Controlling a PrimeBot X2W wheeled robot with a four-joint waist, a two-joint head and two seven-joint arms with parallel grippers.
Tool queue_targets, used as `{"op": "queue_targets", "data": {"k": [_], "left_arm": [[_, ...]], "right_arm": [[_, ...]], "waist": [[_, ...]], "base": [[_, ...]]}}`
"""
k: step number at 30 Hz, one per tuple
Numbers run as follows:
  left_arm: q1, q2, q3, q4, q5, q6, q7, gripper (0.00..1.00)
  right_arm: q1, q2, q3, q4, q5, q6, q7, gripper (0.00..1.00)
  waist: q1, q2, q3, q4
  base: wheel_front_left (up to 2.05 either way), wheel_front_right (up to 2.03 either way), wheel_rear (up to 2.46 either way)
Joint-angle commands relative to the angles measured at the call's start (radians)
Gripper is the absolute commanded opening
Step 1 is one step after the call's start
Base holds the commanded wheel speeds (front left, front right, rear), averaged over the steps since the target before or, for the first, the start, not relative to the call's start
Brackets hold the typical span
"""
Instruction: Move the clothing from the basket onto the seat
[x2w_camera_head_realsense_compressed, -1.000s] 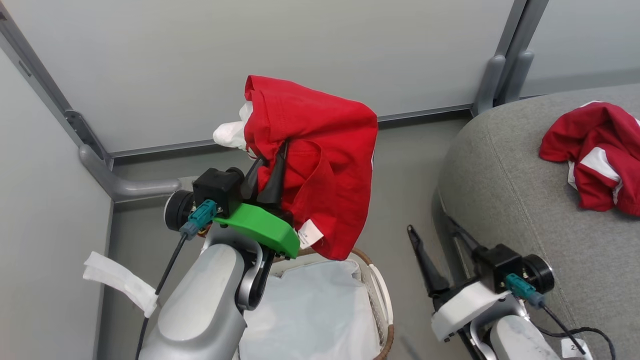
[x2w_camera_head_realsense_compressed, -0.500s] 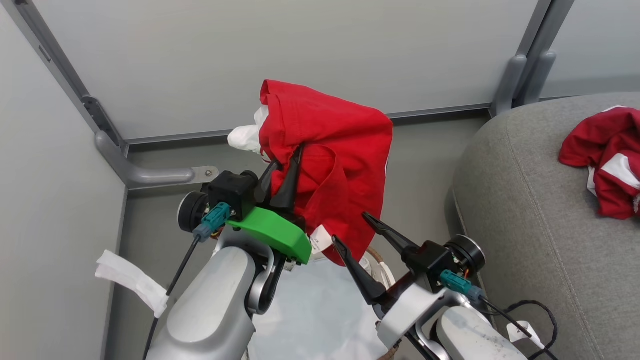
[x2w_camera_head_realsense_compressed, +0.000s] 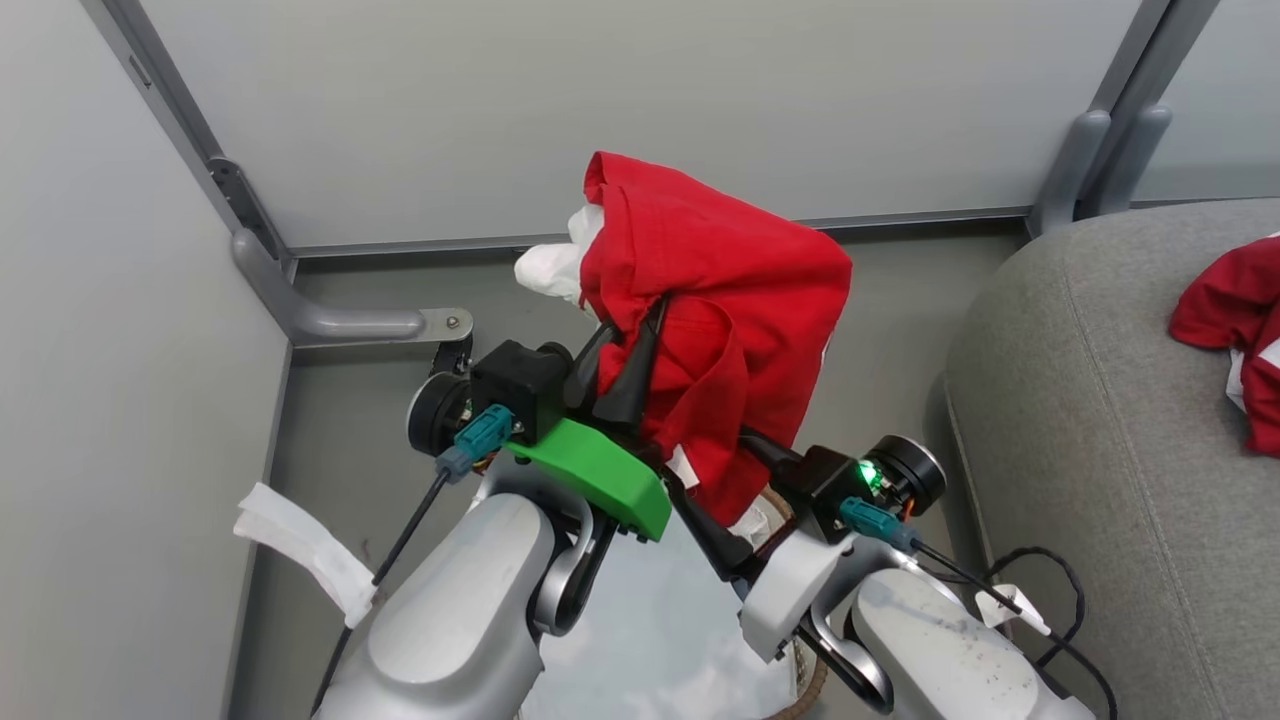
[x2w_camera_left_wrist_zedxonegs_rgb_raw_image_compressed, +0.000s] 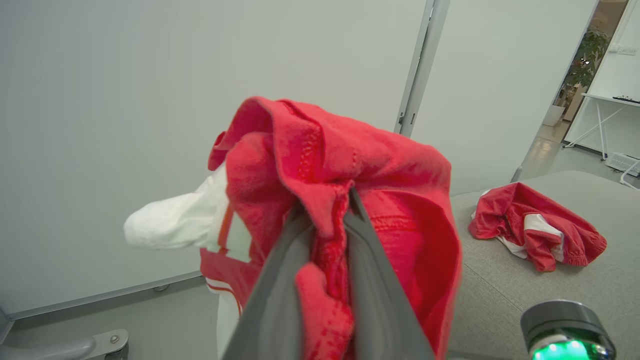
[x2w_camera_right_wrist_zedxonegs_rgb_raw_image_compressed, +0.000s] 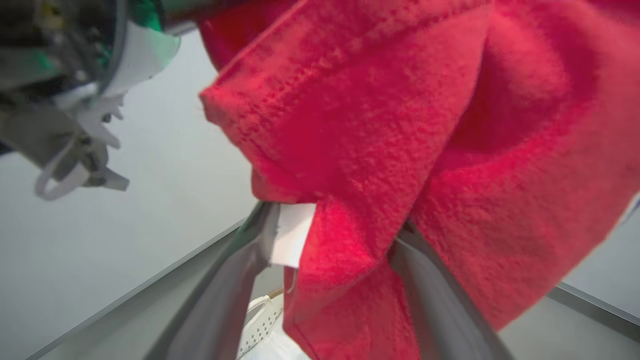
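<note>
The left gripper pinches the soft red cloth garment high above the white oval plastic basket, clear of its rim. The right gripper, wide open, straddles the hanging edge, maybe to steady it.

**One garment aloft over the basket, another on the seat**

The soft bright red fabric garment hangs in the air from the left gripper, which pinches a fold of it. Directly below sits the oval white plastic laundry basket with a brown woven rim, on the smooth grey floor before the pale flat wall panel. The right gripper is just right of the left one and under the garment, its fingers spread either side of the hanging lower edge. The large grey woven-fabric cushion seat stands right of the basket, near it. On the seat, far to the right, lies a second crumpled red-and-white fabric garment, well apart from the hanging one
</note>
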Motion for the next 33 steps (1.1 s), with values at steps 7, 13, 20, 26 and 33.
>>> {"op": "queue_targets", "data": {"k": [7, 13, 20, 26, 33], "left_arm": [[-0.031, 0.002, -0.061, -0.010, -0.042, 0.014, -0.004, 0.00], [-0.036, 0.002, -0.081, -0.008, -0.058, 0.025, -0.004, 0.00], [-0.029, 0.002, -0.083, -0.004, -0.066, 0.032, -0.004, 0.00], [-0.027, 0.002, -0.082, -0.003, -0.065, 0.033, -0.004, 0.00], [-0.031, 0.002, -0.075, -0.006, -0.058, 0.027, -0.004, 0.00]], "right_arm": [[-0.049, -0.004, 0.016, 0.069, 0.024, -0.001, -0.002, 0.00], [-0.056, -0.004, 0.028, 0.093, 0.036, -0.001, -0.002, 0.00], [-0.047, -0.004, 0.032, 0.105, 0.045, -0.001, -0.002, 0.00], [-0.043, -0.004, 0.032, 0.102, 0.051, -0.001, -0.002, 0.00], [-0.048, -0.004, 0.027, 0.090, 0.049, -0.001, -0.002, 0.00]], "waist": [[0.0000, 0.0000, 0.006, 0.046], [0.0000, 0.0000, 0.003, 0.058], [0.0000, 0.0000, -0.005, 0.054], [0.0000, 0.0000, -0.005, 0.046], [0.0000, 0.0000, 0.000, 0.039]], "base": [[0.00, 0.00, 0.00], [0.00, 0.00, 0.00], [0.00, 0.00, 0.00], [0.00, 0.00, 0.00], [0.00, 0.00, 0.00]]}}
